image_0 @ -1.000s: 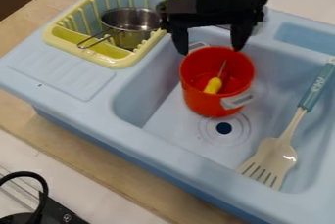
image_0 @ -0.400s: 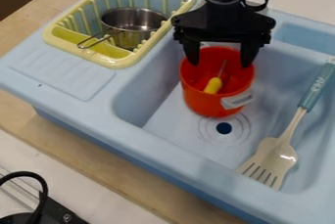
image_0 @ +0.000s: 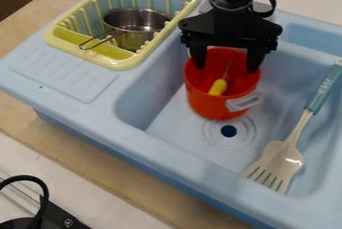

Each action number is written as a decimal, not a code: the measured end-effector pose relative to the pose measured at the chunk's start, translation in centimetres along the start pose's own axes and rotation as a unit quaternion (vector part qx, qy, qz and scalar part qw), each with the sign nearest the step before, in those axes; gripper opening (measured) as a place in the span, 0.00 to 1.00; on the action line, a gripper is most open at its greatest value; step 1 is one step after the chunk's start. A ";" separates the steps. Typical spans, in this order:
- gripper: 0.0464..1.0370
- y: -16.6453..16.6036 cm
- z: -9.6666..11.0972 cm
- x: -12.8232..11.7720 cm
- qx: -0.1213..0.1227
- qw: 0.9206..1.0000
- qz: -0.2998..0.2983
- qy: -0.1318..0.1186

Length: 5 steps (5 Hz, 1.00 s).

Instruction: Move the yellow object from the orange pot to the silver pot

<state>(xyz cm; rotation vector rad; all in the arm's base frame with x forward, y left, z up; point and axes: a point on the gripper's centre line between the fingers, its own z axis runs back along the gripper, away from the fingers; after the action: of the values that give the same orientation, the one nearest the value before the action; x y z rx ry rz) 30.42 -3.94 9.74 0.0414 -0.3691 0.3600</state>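
The black gripper hangs over the back part of the orange pot, its two fingers wide apart near the left and right sides of the rim, with nothing between them. The orange pot stands in the sink basin. Inside it lies the yellow object, with a thin shaft pointing up and back, below and in front of the fingers. The silver pot sits in the yellow dish rack at the upper left, its wire handle pointing toward the lower left.
The yellow rack rests on the left of the blue sink unit. A spatula with a teal handle leans in the basin right of the orange pot. A black cable and dark device show at the lower left.
The gripper has moved right and down toward the front, from behind the orange pot to over its rim, staying open. Both pots and the yellow object have kept their places.
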 end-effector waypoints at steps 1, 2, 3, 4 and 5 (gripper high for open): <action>0.96 0.1 -0.3 -0.3 0.001 1.000 -0.004 0.001; 0.96 0.4 -1.2 -0.5 0.000 1.000 -0.006 0.017; 0.96 0.7 -1.3 -0.2 0.002 1.000 -0.010 0.015; 0.96 1.3 -2.6 -0.5 0.016 0.999 -0.007 0.039; 0.96 1.5 -3.1 -0.5 0.021 0.999 -0.001 0.045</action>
<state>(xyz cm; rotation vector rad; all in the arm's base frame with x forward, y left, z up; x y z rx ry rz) 30.50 -2.35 6.62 0.0658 -0.2732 0.3657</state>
